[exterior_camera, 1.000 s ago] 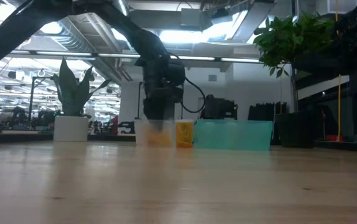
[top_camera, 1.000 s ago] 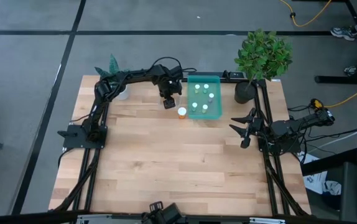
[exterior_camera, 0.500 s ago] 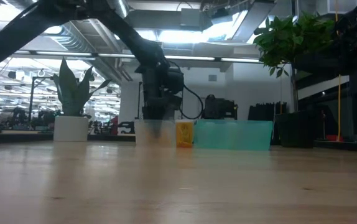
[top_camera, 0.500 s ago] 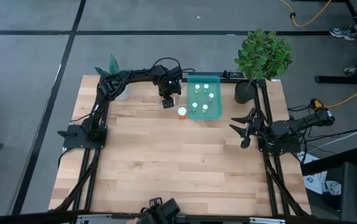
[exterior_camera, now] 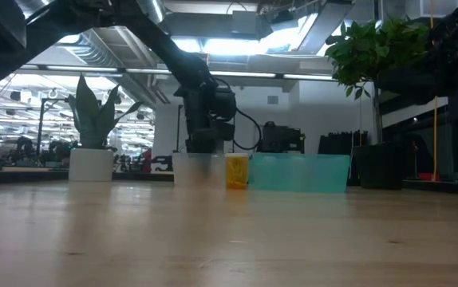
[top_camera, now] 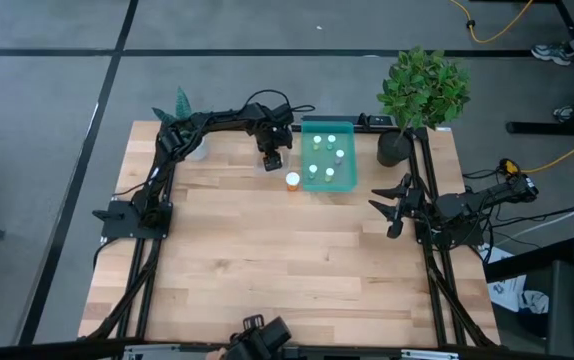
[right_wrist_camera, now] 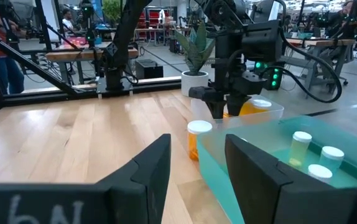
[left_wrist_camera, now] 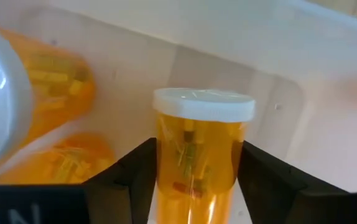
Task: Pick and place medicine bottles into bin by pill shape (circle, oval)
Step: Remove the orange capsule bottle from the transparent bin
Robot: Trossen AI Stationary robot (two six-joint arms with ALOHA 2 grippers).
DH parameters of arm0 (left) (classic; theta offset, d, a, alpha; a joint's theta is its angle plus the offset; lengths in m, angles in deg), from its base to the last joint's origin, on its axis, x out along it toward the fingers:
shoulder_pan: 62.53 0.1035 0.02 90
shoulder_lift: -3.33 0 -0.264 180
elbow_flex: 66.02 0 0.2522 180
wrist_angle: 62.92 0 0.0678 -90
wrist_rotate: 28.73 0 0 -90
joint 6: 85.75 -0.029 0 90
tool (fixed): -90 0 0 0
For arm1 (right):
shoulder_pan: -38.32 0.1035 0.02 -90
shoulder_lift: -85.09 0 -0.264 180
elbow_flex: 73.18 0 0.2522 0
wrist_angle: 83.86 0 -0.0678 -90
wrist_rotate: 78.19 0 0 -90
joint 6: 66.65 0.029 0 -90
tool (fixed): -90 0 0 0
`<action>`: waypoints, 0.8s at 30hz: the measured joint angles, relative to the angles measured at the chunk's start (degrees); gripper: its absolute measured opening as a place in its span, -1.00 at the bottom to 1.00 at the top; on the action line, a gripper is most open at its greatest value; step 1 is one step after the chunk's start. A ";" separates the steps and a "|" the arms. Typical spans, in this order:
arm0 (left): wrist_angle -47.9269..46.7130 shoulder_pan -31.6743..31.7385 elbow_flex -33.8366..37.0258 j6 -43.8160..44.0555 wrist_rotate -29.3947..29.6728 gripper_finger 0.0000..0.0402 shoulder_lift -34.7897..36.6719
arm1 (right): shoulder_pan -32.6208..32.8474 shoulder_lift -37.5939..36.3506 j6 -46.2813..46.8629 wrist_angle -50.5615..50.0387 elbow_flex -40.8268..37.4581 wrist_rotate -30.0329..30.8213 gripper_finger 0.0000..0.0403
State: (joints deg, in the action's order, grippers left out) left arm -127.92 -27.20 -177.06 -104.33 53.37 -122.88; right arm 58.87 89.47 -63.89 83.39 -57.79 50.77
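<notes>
Left gripper (left_wrist_camera: pixel 194 171) clamps an orange bottle (left_wrist_camera: pixel 200 155) on its side inside the clear bin (left_wrist_camera: pixel 290 124); two more bottles lie beside it. Right gripper (top_camera: pixel 392 208) waits well apart, fingers parted.

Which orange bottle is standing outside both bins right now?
The lone orange bottle on bare wood beside the teal bin. The other orange ones sit in the clear bin, one between the left gripper's fingers.
</notes>
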 joint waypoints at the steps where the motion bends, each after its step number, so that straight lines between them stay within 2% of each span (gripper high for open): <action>1: -0.06 -0.04 0.00 0.00 -0.14 -0.09 0.00 | 0.00 0.00 0.00 0.02 0.00 0.00 -0.24; 7: -0.34 -0.33 0.03 0.50 -0.44 -0.22 0.11 | 0.00 0.00 0.00 0.01 0.00 -0.02 -0.24; 17: -3.79 -0.44 -2.18 3.43 -0.10 -0.23 3.51 | 0.00 0.00 0.02 0.02 0.00 -0.04 -0.24; 24: -5.49 -1.71 -3.21 3.63 -0.29 -0.24 8.84 | 0.00 0.00 0.02 0.02 0.00 -0.13 -0.24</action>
State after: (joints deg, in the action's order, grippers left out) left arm -133.41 -28.91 -180.27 -100.71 53.08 -114.04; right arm 58.87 89.47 -63.86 83.41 -57.79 50.64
